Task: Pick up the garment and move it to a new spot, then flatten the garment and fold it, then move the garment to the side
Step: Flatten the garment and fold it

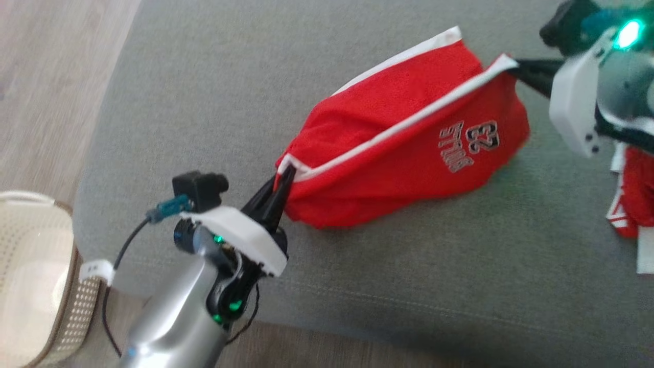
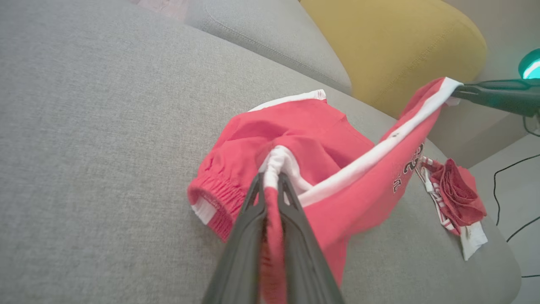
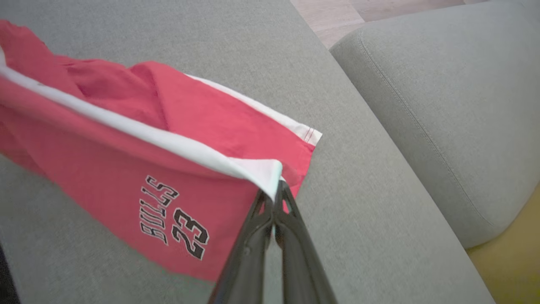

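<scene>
Your left pincer (image 1: 287,173) and right pincer (image 3: 274,195) both clamp the garment (image 1: 409,153); the right's bite, seemingly tip-only, could slip if stretched.

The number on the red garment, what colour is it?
Black number with white outline on the garment, clearest in the right wrist view.

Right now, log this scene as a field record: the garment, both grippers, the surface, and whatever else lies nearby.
garment: bright red mesh garment with a white stripe and black "BULLS 23" lettering, stretched between both grippers; slack part appears to rest on the seat
left gripper: shut on one white-edged corner
right gripper: shut on the opposite white-edged corner
surface: grey fabric sofa seat
nearby: crumpled red-and-white cloth on the seat at the right; pale perforated basket on the floor at the left; yellow cushion
</scene>
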`<state>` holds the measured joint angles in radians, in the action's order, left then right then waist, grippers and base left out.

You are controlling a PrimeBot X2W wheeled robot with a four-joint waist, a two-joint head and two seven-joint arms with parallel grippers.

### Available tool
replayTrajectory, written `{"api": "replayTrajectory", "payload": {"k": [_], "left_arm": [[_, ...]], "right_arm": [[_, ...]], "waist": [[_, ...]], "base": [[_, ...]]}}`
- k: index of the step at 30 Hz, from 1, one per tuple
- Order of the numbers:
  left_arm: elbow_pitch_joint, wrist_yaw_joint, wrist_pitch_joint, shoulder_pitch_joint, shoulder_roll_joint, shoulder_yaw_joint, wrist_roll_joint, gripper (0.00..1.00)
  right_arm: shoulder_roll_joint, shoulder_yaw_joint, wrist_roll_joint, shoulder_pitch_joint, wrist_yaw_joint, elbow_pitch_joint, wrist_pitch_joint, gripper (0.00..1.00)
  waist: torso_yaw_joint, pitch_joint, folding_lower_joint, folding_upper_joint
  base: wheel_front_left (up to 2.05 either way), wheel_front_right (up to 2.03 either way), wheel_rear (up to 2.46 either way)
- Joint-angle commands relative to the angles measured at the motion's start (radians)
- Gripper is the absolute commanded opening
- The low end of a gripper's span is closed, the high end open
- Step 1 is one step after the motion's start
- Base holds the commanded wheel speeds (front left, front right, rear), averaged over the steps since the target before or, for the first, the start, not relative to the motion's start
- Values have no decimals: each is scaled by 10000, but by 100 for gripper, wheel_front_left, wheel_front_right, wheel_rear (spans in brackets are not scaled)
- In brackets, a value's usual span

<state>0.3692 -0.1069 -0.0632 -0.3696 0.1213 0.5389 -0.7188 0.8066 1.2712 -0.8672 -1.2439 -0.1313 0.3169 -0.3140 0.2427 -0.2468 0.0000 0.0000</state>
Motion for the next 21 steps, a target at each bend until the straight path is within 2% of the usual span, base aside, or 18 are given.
{"api": "replayTrajectory", "payload": {"k": [1, 10, 15, 21], "left_arm": [[-85, -85, -84, -672, 40, -250, -94, 0], [1130, -221, -396, -2139, -288, 156, -594, 0], [1834, -231, -607, -2828, -400, 334, -740, 0], [2190, -235, -983, -3401, -511, 806, -1055, 0]], "right_arm": [[-97, -79, 108, -269, 6, 115, -44, 0], [-932, 81, 656, -1308, 6, 1138, -569, 0], [-1081, 87, 1146, -1691, 6, 1642, -798, 0], [-1172, 89, 1256, -2130, 6, 2348, -574, 0]], "waist": [[319, -439, 0, 0], [595, -1333, 0, 0], [716, -1756, 0, 0], [862, -2163, 0, 0]], "base": [[0, 0, 0], [0, 0, 0], [0, 0, 0], [0, 0, 0]]}}
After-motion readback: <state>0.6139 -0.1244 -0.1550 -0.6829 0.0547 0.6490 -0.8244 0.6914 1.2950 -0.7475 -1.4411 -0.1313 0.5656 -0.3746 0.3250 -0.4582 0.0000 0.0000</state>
